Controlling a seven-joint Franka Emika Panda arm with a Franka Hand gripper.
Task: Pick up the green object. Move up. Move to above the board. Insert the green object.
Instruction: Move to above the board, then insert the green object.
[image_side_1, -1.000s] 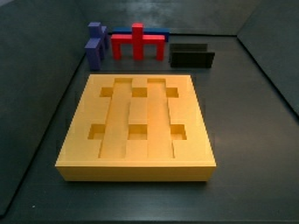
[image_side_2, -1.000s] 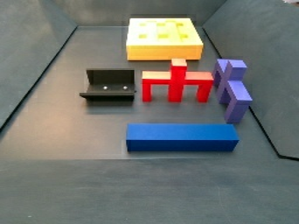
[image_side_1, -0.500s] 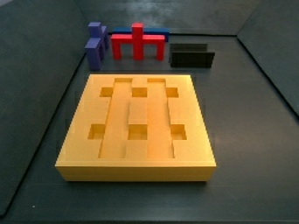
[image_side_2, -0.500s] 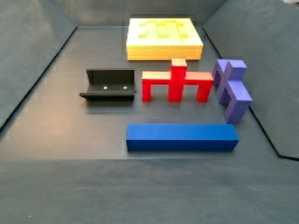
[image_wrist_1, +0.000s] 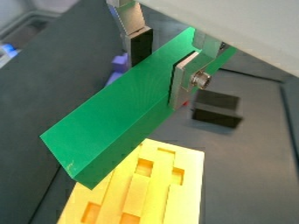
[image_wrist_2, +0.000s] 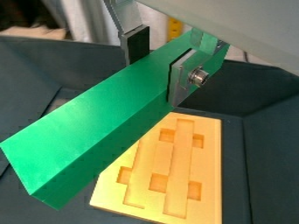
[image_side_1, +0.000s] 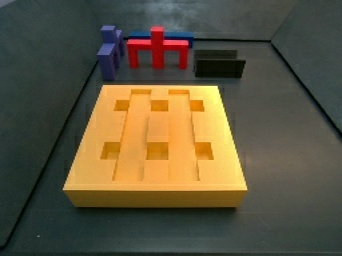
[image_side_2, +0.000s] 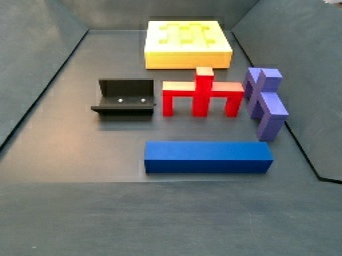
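The gripper (image_wrist_1: 162, 59), high over the board (image_wrist_2: 177, 164) in both wrist views, has brushed silver metal fingers (image_wrist_2: 183, 77) with matt black pads, clamped on the green bar (image_wrist_1: 128, 102), which looks like smooth, faintly shiny plastic. The board (image_side_1: 156, 142) has a matt, even yellow-orange finish like plastic, as do the red piece (image_side_2: 203, 95) at its 6 o'clock in a side view, the purple block (image_side_2: 266, 100) and the blue bar (image_side_2: 209, 156). The fixture (image_side_2: 123, 99) is dull black, and the floor (image_side_2: 80, 180) is dark grey, smooth with a soft sheen.
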